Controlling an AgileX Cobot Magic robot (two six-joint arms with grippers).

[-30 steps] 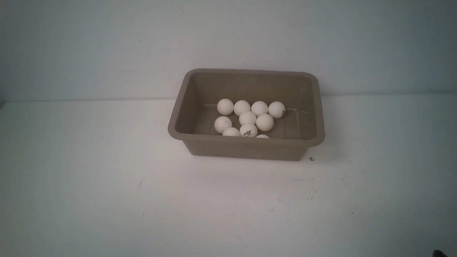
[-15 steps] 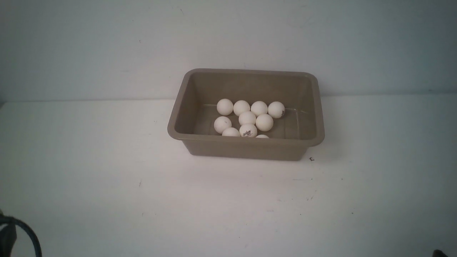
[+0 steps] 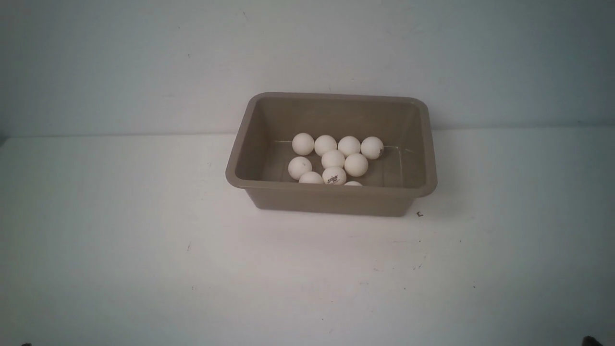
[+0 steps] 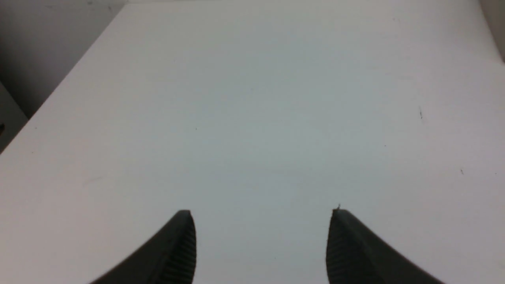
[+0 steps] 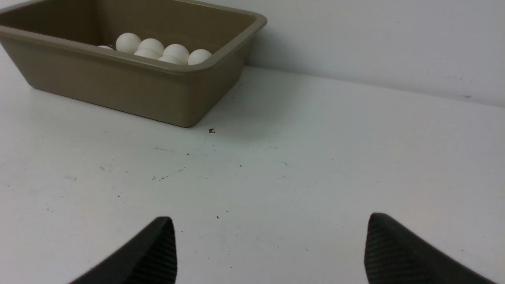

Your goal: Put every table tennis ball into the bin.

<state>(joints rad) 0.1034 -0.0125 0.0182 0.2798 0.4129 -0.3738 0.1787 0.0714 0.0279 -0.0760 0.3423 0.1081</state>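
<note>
Gone from the front view's corner, the left tool [image 4: 260, 244] gapes empty like the right tool [image 5: 270, 248]; table tennis balls [image 3: 333, 159] fill the bin [image 3: 331, 198], so just park clear.

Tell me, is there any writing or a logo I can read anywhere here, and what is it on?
One ball in the bin, near its front wall: a small dark printed logo, too blurred to read.
Rightmost ball of the back row: a dark speck on its side, too small to tell if it is print.
Bin, table and wall: no text or signs visible.
</note>
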